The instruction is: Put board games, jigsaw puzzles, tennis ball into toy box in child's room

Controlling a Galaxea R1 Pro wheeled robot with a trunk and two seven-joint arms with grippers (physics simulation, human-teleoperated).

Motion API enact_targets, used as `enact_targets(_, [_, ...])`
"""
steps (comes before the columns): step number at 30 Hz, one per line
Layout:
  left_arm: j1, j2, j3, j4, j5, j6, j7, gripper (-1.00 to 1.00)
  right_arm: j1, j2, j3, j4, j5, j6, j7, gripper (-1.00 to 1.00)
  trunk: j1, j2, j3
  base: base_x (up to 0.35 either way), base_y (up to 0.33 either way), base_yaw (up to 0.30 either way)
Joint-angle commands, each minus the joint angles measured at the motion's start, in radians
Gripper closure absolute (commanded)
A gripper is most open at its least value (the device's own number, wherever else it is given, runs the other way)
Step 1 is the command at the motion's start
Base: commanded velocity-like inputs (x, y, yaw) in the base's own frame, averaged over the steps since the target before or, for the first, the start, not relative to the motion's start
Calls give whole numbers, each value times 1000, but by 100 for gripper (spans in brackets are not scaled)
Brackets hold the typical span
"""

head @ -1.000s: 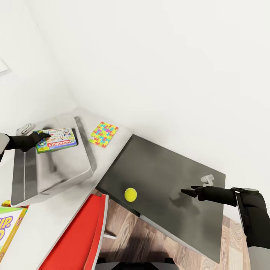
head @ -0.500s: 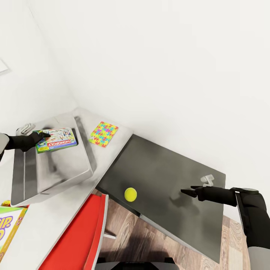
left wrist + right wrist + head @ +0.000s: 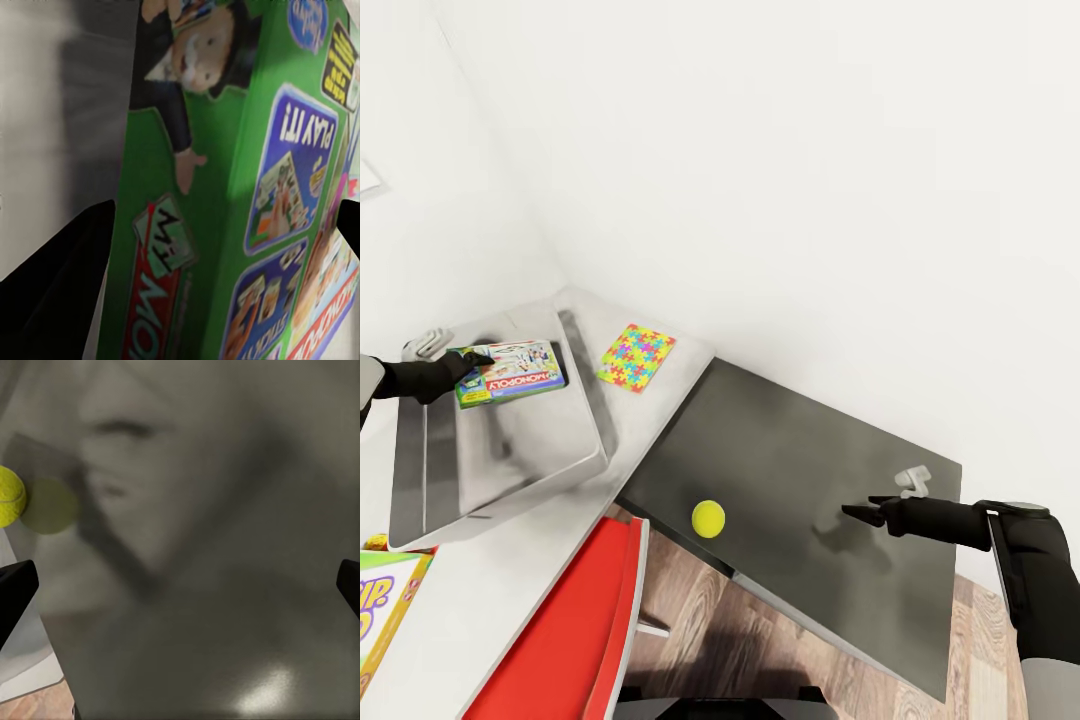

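Reaching in from the left edge of the head view, the left gripper (image 3: 478, 362) has its dark fingers closed on the end of a green Monopoly board game (image 3: 513, 370), which sits over the far part of the toy box (image 3: 575, 350). The left wrist view shows the same box (image 3: 225, 195) close up, wedged between the two black fingers (image 3: 52, 292) at the lower corners of that frame, its green edge and red logo facing the camera. Whether the game rests on the tray floor or hangs just above it cannot be told.

The toy box is a light-grey tray with sloped walls in the left-centre of the head view, lying on the pale table (image 3: 500, 590). Just beside its far right wall, flat on the tabletop, lies a jigsaw puzzle (image 3: 636, 357) of yellow, pink, blue and green pieces. At the lower left corner of the frame a second board game (image 3: 385, 605) with yellow and green printing pokes into view on the table. A red chair (image 3: 575, 640) stands against the table's near edge, low in the frame.

Right of the table runs a dark grey panel (image 3: 800, 470), and the tennis ball (image 3: 708, 519) shows against its lower left part, near the edge. In the right wrist view the ball (image 3: 10, 496) appears at the far left. The right gripper (image 3: 865, 508) hovers at the lower right over the dark panel, well apart from the ball, its fingers spread wide and holding nothing.
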Motion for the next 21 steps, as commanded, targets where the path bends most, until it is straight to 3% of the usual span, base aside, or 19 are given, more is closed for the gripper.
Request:
enact_targets(1, [-1,0,4,0,-33,2,-4,100,-1,0,-2,-1,10,8,10,-100,1,-1,-2,0,0,0])
enact_targets(5, [-1,0,5,0,-34,0,-1,100,-1,1,-2,-1,10,7,10,-100,1,-1,-2,0,0,0])
enact_targets(6, [-1,0,5,0,-35,-1,0,-100,-1,1,-2,-1,10,7,10,-100,1,-1,-2,0,0,0])
enact_targets(21, [-1,8,6,-1,-35,-7,3,-100,-1,0,-2,-1,10,8,10,-100,1,-1,-2,0,0,0])
